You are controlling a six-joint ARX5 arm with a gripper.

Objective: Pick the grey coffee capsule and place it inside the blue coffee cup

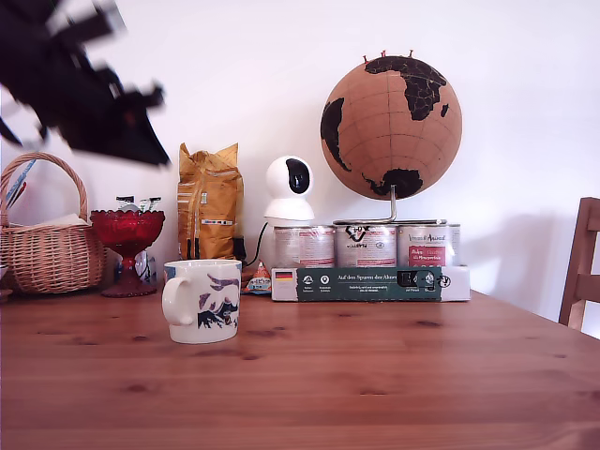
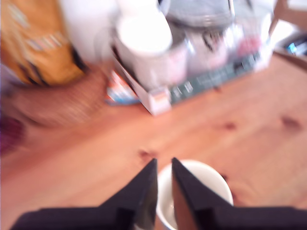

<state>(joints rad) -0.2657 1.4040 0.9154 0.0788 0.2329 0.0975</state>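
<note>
Hanging over the cup point(image 2: 206, 184), the claw point(image 2: 164, 164) is being shown by the wrist view with its two tips very close and only a thin gap between them. Whether something is being pinched there cannot be told, as the picture is blurred. The capsule is not being seen in either view. It may be gripped low in the claw or lying in the cup, but this is only a guess.

In the exterior view the arm point(image 1: 84, 94) is being seen as a dark blur, high up at that view's left, well above the cup point(image 1: 202, 300). The step in hand is being judged as the drop into the cup, or the lift away after it. If the capsule is being held, the claw is needing to be lined up over the cup's mouth, lowered and opened.

The cup is being held up by a brown wood table point(image 1: 375, 384). Along a white wall a basket point(image 1: 47, 248), a red bowl point(image 1: 127, 228), a yellow bag point(image 1: 209, 202), a small white camera point(image 1: 289, 186), three tins point(image 1: 366, 246) in a box point(image 1: 370, 283) and a globe point(image 1: 391, 127) are being kept. A chair point(image 1: 583, 267) is being glimpsed at the exterior view's right.
</note>
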